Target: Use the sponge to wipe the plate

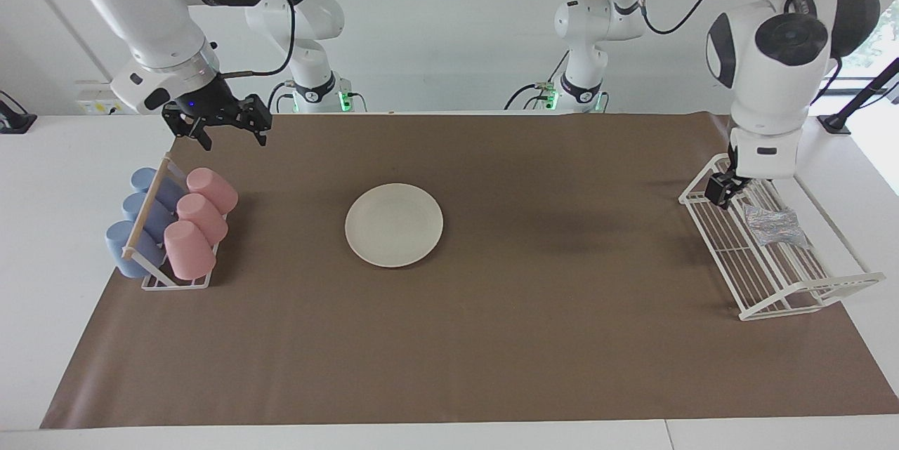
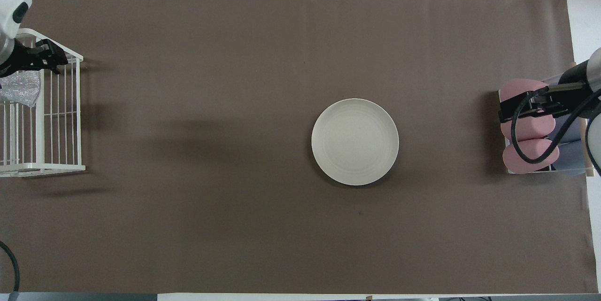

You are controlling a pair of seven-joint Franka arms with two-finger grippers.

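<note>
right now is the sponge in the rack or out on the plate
In the rack: the sponge lies on the white wire rack; the plate is bare.

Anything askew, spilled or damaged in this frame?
Nothing stands out. The plate lies flat and bare on the brown mat, the sponge rests in the white wire rack, and the cups sit in their holder.

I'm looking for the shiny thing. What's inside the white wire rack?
The sponge lies inside the white wire rack, a shimmery silver pad on its bars. The open left gripper hangs over the rack, covering a few bars there.
</note>
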